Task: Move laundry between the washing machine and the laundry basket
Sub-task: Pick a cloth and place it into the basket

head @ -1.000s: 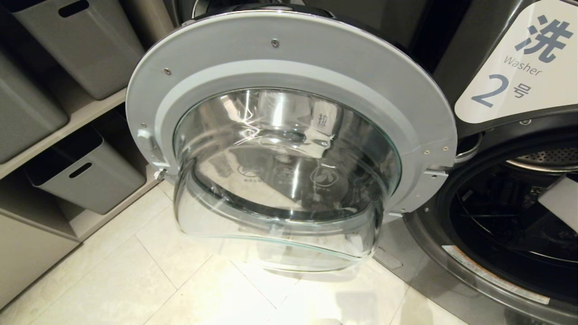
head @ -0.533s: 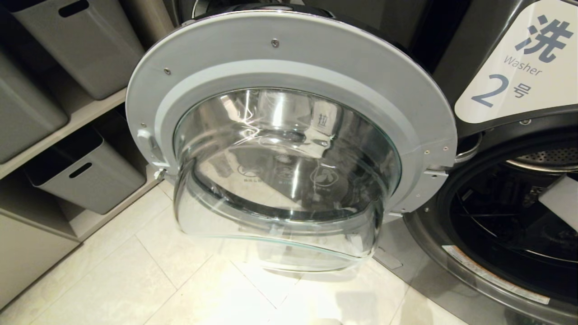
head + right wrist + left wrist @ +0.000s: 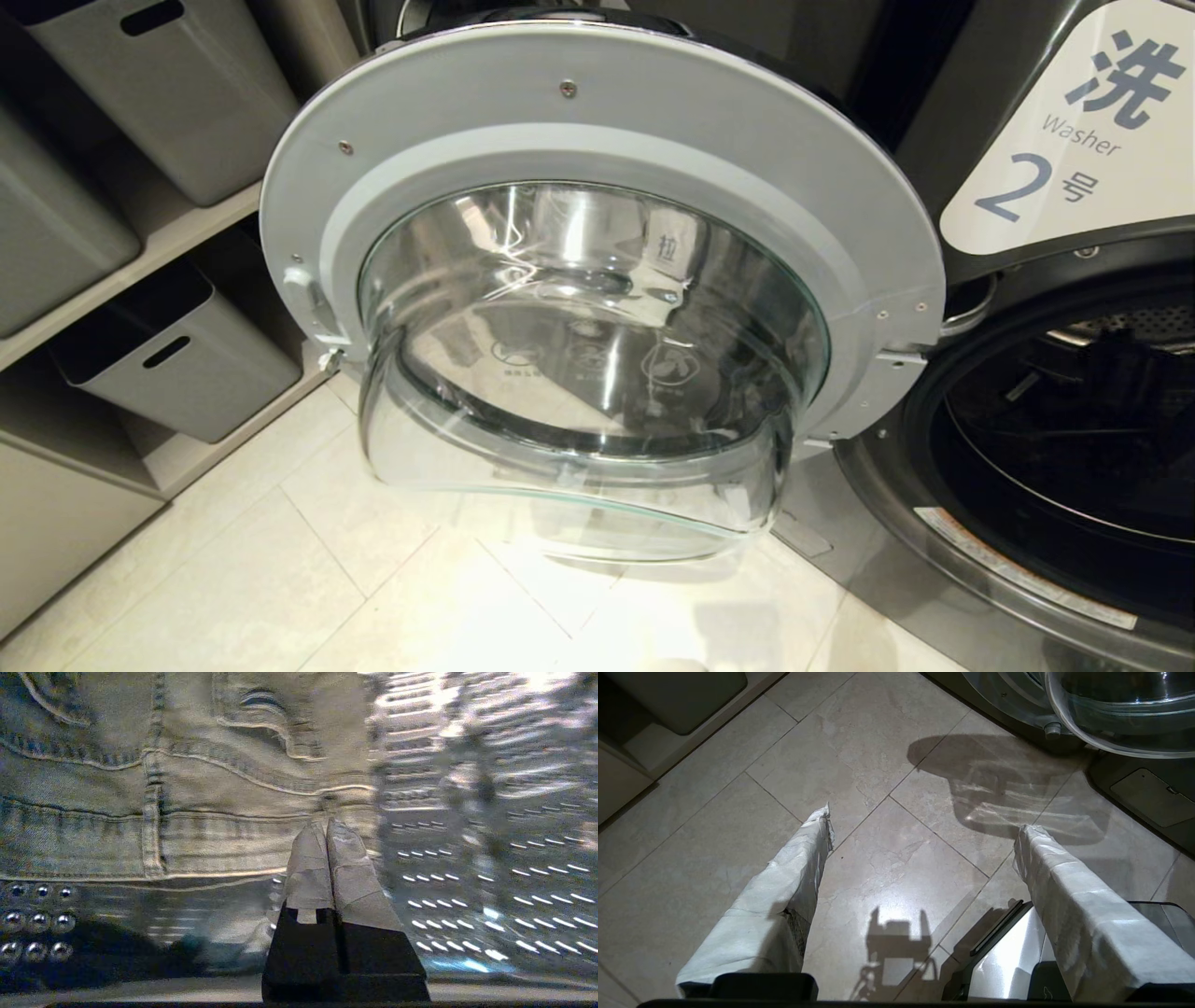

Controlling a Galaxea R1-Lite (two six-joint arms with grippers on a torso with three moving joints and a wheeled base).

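Observation:
The washing machine (image 3: pixel 1027 233) stands at the right with its round glass door (image 3: pixel 597 131) swung wide open toward me. Its dark drum opening (image 3: pixel 1074 448) shows at the right edge. Inside the drum, a pale denim garment (image 3: pixel 187 788) with stitched seams fills much of the right wrist view. My right gripper (image 3: pixel 326 823) is shut, its paper-wrapped fingers pressed together at the denim's lower band. My left gripper (image 3: pixel 924 821) hangs open over the floor tiles, holding nothing. The laundry basket is out of view.
Grey storage bins (image 3: pixel 177 364) sit on shelves at the left. The open door (image 3: pixel 1111 714) juts out over the beige tiled floor (image 3: pixel 373 579). The drum's perforated metal wall (image 3: pixel 490 868) lies right beside the right gripper. Part of my silver base (image 3: pixel 1008 961) shows under the left gripper.
The pale wrapped part of my right arm that showed at the drum opening's right edge has gone from the head view. Door, bins and left arm are unchanged.

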